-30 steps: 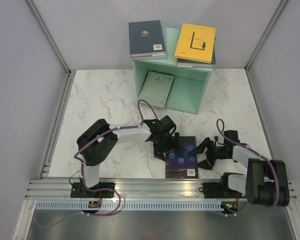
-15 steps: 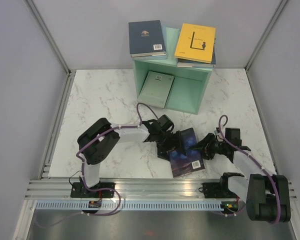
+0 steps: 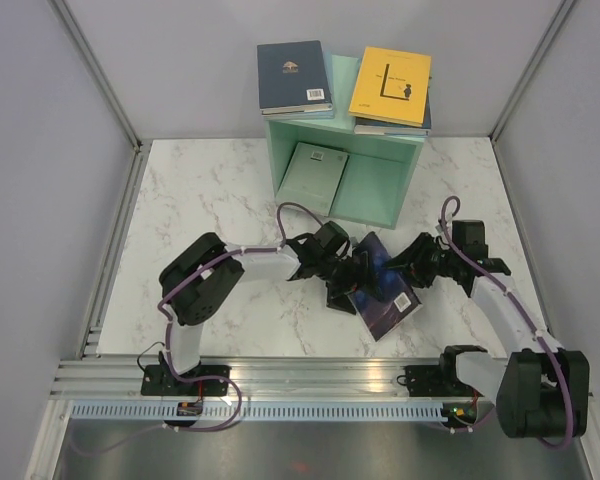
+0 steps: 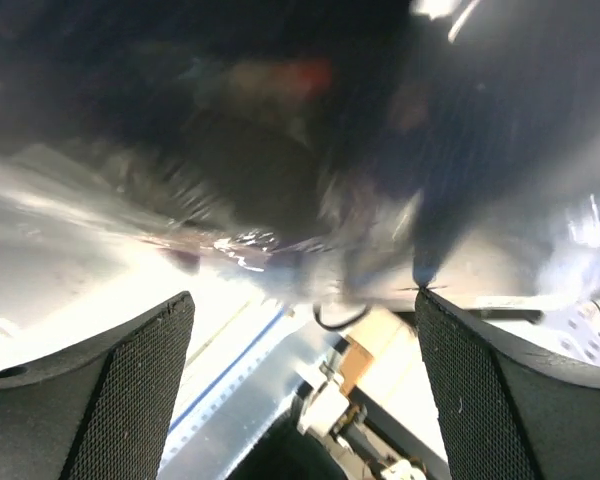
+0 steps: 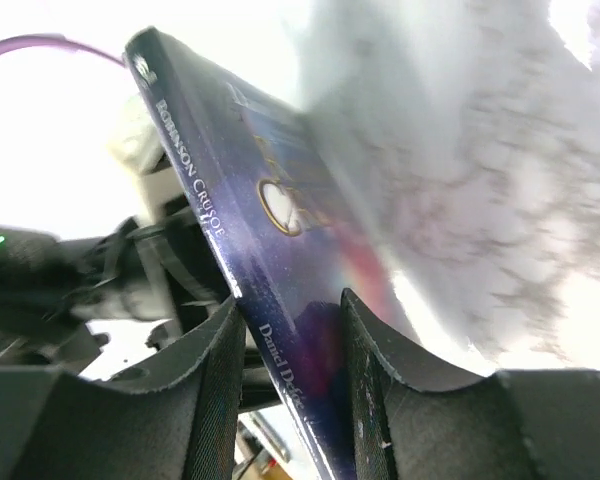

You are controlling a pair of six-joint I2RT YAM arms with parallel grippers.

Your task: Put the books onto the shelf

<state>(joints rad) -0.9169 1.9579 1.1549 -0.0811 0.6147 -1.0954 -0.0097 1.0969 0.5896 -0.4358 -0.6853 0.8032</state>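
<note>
The dark galaxy book (image 3: pixel 382 287) is tilted up off the marble table, front of the mint-green shelf (image 3: pixel 345 132). My right gripper (image 3: pixel 408 268) is shut on its spine edge; in the right wrist view the spine (image 5: pixel 195 190) runs between both fingers of this gripper (image 5: pixel 292 390). My left gripper (image 3: pixel 342 276) stands open at the book's left edge, its fingers (image 4: pixel 130 400) wide apart with nothing between them under a blurred dark surface. A navy book (image 3: pixel 294 77) and a yellow book (image 3: pixel 391 86) lie on the shelf's top. A pale green book (image 3: pixel 315 177) leans inside.
Another book lies under the yellow one (image 3: pixel 392 126). Grey enclosure walls close in the table (image 3: pixel 200 190) at the back and both sides. An aluminium rail (image 3: pixel 310 375) with the arm bases runs along the near edge.
My right gripper closed on the galaxy book, which lay flat, then raised and turned it toward the shelf. My left gripper followed along the book's left edge, staying open.
</note>
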